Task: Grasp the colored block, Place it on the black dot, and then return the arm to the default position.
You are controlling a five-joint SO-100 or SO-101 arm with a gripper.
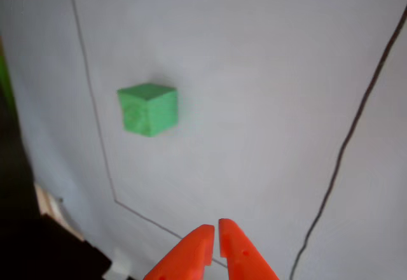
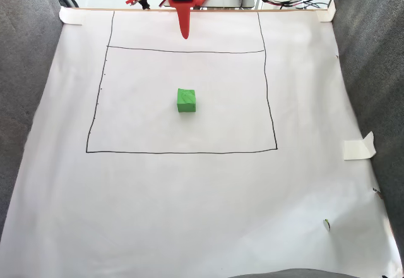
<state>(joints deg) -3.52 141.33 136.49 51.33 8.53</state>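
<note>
Closest to you in the other view are the orange fingers [image 1: 205,245], poking in from the bottom edge. The tips sit nearly together with just a thin sliver of gap, and there's nothing between them. So the gripper [image 1: 214,234] is basically closed and empty; you'll need to spread it wide before it can take anything.

Past the tips, one of the thin drawn lines [image 1: 143,215] cuts across the white paper [image 1: 254,102]. Then, further out and off to the left in that view, sits the green block [image 1: 148,109]. That's the relation your next move hangs on: the block is ahead of the fingers and left of where they're pointing, well apart from them. I'd guess you want a swing left plus a reach forward, not a straight push out.

The block sits with one corner edge turned toward the camera, so it's rotated relative to the fingers. It's a cube, so there's no long axis to worry about, but you'll probably want the wrist squared to two flat faces instead of pinching corners.

In the fixed view the arm [image 2: 184,0] is tucked at the far top edge of the sheet, fingers pointing down toward the paper. The block [image 2: 186,100] sits near the middle of the drawn rectangle [image 2: 183,151], well below the arm in that view.

I can't make out a black dot for sure in either view, so find your target before you commit to a lift. Looks like the grasp hasn't started.
</note>
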